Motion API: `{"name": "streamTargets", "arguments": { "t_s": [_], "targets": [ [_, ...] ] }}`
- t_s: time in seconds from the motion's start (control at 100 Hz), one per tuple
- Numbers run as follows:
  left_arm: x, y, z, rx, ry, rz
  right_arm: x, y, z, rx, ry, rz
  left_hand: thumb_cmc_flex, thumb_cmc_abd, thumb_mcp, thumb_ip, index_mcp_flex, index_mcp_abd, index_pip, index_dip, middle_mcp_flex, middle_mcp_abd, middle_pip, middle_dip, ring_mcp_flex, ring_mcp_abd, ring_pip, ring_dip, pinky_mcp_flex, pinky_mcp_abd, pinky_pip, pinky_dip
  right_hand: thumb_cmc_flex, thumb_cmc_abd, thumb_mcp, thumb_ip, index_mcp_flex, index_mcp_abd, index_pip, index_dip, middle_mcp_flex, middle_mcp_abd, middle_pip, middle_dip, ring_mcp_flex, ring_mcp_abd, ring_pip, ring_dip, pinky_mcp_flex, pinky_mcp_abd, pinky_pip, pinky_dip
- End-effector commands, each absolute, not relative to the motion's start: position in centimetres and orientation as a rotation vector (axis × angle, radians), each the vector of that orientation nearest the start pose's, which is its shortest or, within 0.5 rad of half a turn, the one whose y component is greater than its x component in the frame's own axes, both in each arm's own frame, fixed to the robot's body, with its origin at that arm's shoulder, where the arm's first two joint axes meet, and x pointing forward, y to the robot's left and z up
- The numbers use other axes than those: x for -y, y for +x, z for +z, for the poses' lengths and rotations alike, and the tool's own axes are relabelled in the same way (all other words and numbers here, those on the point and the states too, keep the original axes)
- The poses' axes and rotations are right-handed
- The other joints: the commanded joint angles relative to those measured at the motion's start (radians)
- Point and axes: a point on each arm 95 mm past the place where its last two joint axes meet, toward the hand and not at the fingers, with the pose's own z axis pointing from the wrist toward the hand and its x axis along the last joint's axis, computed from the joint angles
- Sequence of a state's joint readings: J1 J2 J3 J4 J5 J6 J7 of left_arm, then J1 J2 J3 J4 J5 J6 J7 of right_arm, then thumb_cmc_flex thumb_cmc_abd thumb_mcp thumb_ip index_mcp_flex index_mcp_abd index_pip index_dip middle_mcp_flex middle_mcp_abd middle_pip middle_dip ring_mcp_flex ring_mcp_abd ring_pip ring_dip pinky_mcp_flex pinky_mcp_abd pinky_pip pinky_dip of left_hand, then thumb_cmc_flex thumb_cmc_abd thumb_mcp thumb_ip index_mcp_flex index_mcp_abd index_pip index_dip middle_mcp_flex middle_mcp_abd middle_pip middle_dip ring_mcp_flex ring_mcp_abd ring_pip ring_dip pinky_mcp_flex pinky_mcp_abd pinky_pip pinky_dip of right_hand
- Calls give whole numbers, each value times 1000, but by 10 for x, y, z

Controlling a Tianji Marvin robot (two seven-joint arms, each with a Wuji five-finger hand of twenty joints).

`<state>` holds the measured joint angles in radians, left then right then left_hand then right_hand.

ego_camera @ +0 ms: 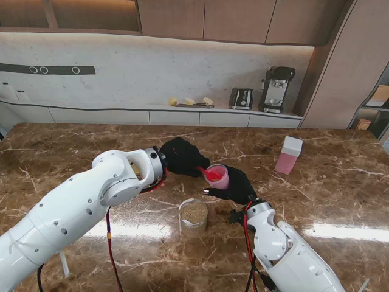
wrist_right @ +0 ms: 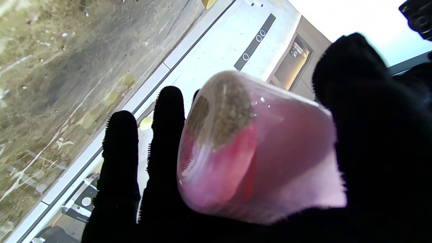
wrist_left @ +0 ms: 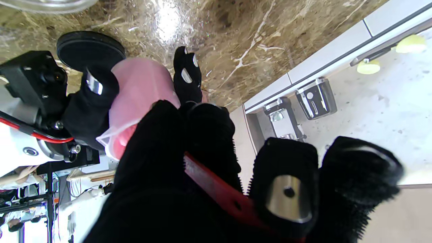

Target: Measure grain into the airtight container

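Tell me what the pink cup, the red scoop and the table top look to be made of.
Pink cup: likely translucent plastic, since grain shows through its wall in the right wrist view. Red scoop: opaque, probably plastic; its flat handle has a hanging hole. Table top: brown polished stone or a marble-look surface, veined white and glossy with reflections.

The red scoop (ego_camera: 211,174) is mostly hidden: its bowl sits inside the pink cup (ego_camera: 219,177), and its handle goes under the left robot hand (ego_camera: 180,156). In the left wrist view, the clear jar (wrist_left: 47,4) is cut off by the edge, so only a bit of its rim shows. In the right wrist view, the right robot hand (wrist_right: 378,141) covers only part of the cup, and the table (wrist_right: 50,67) looks blurry, with specks that may be grain.
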<state>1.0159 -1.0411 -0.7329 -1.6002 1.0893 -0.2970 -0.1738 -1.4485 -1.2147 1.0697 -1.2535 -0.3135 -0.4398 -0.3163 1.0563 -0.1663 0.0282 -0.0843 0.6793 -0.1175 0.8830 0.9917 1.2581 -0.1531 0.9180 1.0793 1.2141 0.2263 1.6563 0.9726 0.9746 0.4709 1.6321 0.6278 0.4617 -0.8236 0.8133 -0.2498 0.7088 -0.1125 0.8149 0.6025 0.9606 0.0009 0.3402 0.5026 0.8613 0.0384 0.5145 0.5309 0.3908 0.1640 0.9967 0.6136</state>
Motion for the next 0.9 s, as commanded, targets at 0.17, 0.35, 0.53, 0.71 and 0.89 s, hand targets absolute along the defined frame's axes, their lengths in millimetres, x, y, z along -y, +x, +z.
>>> {"name": "streamTargets", "arguments": {
  "t_s": [0.17, 0.35, 0.53, 0.71, 0.89],
  "targets": [
    [138, 442, -228, -2055, -376, -1537, -35, 407, -380, 1047, -1902, -2528, 51, 25, 6, 15, 9, -115, 47, 28, 51, -26, 38, 8, 51, -10, 113, -1, 29, 21, 78, -12, 80, 212, 186, -26, 91, -140, 62, 10, -7, -12, -1, 4, 11, -7, 8, 4, -7, 2, -18, 3],
    [136, 442, -231, -2054, -452, -1532, -35, 407, -380, 1050, -1901, -2526, 65, 26, 24, 11, 18, -170, 46, 113, 41, -19, 40, 12, 51, 9, 106, 5, 8, 56, 63, 11, 79, 210, 186, -25, 90, -140, 62, 10, -8, -13, -1, 4, 11, -6, 8, 4, -8, 3, -18, 3],
    [134, 444, -234, -2034, -540, -1551, -35, 407, -380, 1048, -1902, -2527, -28, -22, 202, -13, 43, -189, 38, 162, 37, -17, 48, 14, 50, 35, 97, 18, 3, 77, 48, 50, 80, 211, 187, -25, 90, -140, 62, 10, -8, -12, -2, 4, 11, -5, 8, 4, -7, 2, -18, 3],
    [131, 446, -240, -2022, -618, -1561, -35, 407, -380, 1047, -1903, -2526, -48, -25, 227, -12, 47, -211, 43, 192, 30, 15, 51, 15, 51, 32, 97, 18, 2, 76, 49, 48, 79, 212, 186, -26, 90, -140, 62, 9, -8, -12, -2, 4, 10, -6, 8, 4, -8, 1, -18, 2],
    [128, 448, -244, -2014, -655, -1574, -35, 407, -380, 1046, -1905, -2525, -81, -40, 282, -15, 67, -236, 31, 235, 28, 9, 57, 11, 50, 32, 97, 17, 1, 86, 49, 43, 78, 214, 185, -26, 91, -140, 63, 9, -7, -11, -2, 4, 10, -6, 8, 4, -8, 2, -18, 2]
  ]
}}
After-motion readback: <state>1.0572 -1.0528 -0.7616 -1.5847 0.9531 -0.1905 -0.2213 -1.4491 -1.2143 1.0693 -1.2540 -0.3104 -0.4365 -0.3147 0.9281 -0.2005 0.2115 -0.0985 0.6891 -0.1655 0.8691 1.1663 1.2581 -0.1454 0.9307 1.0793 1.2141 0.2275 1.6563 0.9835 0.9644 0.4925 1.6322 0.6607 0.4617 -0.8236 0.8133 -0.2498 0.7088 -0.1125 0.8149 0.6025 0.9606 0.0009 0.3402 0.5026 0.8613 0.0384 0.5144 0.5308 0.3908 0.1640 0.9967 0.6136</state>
